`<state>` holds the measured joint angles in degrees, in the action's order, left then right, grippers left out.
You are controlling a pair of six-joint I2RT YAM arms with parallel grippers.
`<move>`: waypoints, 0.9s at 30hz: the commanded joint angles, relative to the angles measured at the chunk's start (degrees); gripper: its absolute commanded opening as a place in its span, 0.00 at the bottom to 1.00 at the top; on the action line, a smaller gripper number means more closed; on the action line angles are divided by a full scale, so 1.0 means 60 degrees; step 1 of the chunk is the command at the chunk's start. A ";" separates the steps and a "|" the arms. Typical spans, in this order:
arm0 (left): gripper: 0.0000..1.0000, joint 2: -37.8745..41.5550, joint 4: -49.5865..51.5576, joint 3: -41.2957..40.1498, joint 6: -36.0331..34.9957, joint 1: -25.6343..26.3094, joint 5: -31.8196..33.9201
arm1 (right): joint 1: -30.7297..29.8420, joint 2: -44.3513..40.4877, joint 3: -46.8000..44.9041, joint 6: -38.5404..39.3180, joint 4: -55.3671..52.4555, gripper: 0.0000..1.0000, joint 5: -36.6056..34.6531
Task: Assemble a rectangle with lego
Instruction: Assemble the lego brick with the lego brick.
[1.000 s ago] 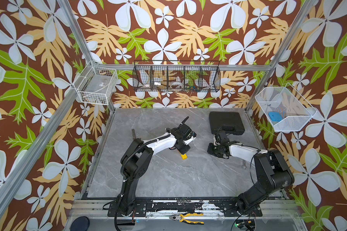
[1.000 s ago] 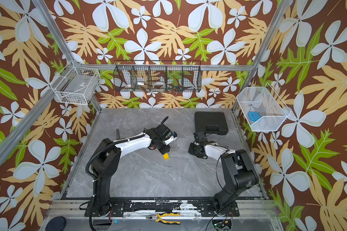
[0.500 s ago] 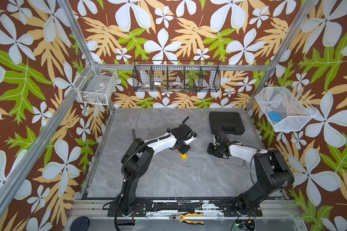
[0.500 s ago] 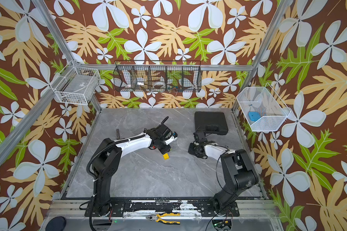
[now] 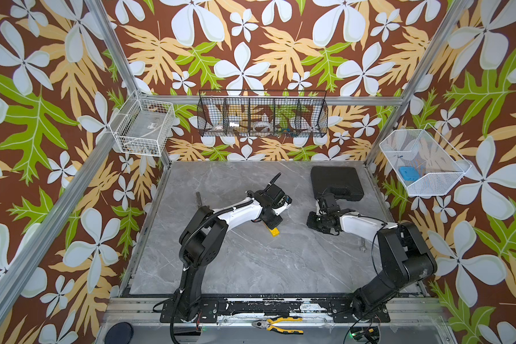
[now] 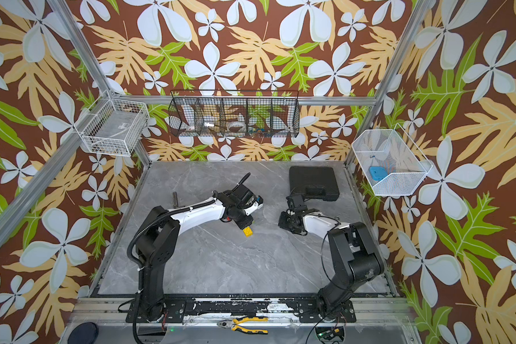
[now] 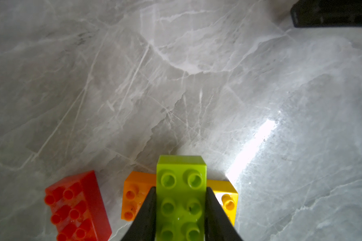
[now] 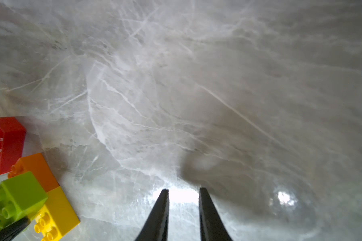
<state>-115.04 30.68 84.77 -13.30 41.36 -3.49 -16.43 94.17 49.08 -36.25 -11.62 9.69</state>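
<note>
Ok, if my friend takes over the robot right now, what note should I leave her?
Left gripper: shut on lime brick, which sits across orange and yellow, laid end to end.
Right gripper: partly open, empty, away from the bricks.
Red: loose on the table beside orange.
Done: bottom layer, lime on top; fully pressed, can't tell.
To do: add red; dark green brick is not in view.

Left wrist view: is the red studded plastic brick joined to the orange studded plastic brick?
No, the red brick lies apart from the orange brick, with bare grey marble tabletop showing between them.
</note>
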 commanded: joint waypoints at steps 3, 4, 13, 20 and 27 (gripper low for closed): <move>0.05 0.0102 0.0117 0.0167 0.0078 -0.0039 -0.0071 | -0.0109 0.0110 0.0110 -0.0089 0.0003 0.25 0.0025; 0.05 0.0102 0.0117 0.0168 0.0093 -0.0037 -0.0093 | -0.0134 0.0125 0.0133 -0.0089 -0.0001 0.25 0.0038; 0.02 -0.0081 0.0087 0.0168 0.0180 -0.0083 -0.0093 | -0.0177 0.0081 0.0104 -0.0081 0.0006 0.24 -0.0004; 0.00 -0.0176 -0.0013 0.0124 0.0252 -0.0121 -0.0197 | -0.0174 0.0067 0.0052 -0.0103 0.0044 0.24 -0.0004; 0.00 -0.0117 -0.0030 -0.0051 0.0268 -0.0116 -0.0327 | -0.0173 0.0110 0.0051 -0.0093 0.0047 0.24 -0.0019</move>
<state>-115.85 30.20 84.77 -12.03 40.77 -4.93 -17.39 94.74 49.45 -36.86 -11.62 10.17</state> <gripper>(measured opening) 0.330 0.243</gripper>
